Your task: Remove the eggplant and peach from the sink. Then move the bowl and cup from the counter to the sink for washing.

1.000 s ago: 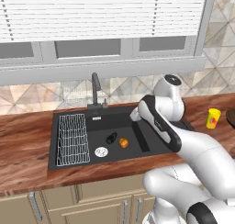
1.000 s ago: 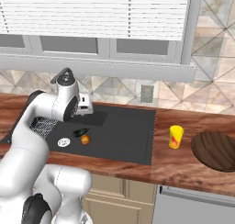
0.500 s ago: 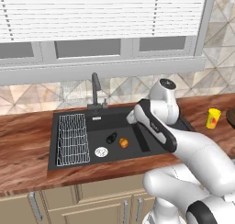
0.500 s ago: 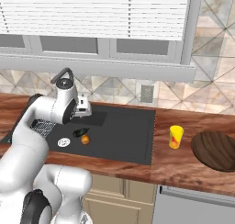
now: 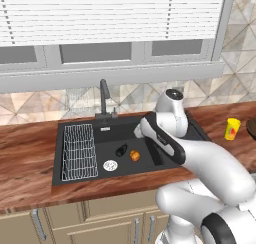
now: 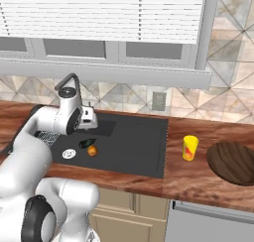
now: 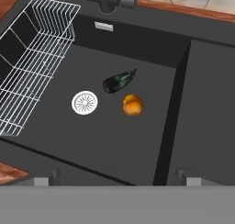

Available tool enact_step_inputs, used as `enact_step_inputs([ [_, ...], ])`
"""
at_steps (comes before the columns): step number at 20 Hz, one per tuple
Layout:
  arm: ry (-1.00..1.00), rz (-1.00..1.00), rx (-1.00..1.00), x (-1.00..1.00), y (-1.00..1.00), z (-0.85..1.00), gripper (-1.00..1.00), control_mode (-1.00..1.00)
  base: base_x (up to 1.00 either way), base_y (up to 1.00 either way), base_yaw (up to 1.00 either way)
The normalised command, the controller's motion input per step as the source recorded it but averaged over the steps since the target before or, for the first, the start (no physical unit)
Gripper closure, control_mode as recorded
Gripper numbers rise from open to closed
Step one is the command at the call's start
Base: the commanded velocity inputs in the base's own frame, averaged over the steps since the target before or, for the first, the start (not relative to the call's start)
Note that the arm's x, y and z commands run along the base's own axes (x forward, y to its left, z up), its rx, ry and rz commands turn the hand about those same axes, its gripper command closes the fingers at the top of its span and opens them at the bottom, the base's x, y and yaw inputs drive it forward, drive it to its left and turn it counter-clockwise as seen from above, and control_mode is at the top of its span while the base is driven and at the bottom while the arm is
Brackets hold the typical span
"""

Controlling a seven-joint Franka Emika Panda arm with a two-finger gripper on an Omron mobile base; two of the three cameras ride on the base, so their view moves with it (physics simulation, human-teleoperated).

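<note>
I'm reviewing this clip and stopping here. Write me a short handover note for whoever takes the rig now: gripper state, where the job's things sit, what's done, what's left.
Gripper: open, holding nothing, poised above the sink basin.
Eggplant and peach: both lying on the basin floor, close together, near the drain; wire rack sits at the basin's side.
Cup and bowl: on the counter to the right of the sink, untouched.
Done: nothing moved yet.
Left: lift out eggplant and peach, then put bowl and cup into the sink.
</note>
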Motion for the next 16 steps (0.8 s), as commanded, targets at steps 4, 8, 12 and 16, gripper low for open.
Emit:
enact_step_inputs([
  [4, 0.02, -0.04, -0.10, 0.09, 0.07, -0.14, -1.00, -1.00, 0.00, 0.00, 0.00],
  [8, 0.00, 0.00, -0.10, 0.10, 0.08, -0.13, -1.00, -1.00, 0.00, 0.00, 0.00],
  [12, 0.00, 0.00, -0.05, 0.11, 0.09, -0.13, -1.00, -1.00, 0.00, 0.00, 0.00],
  [16, 0.00, 0.00, 0.00, 0.11, 0.06, -0.14, -1.00, -1.00, 0.00, 0.00, 0.00],
])
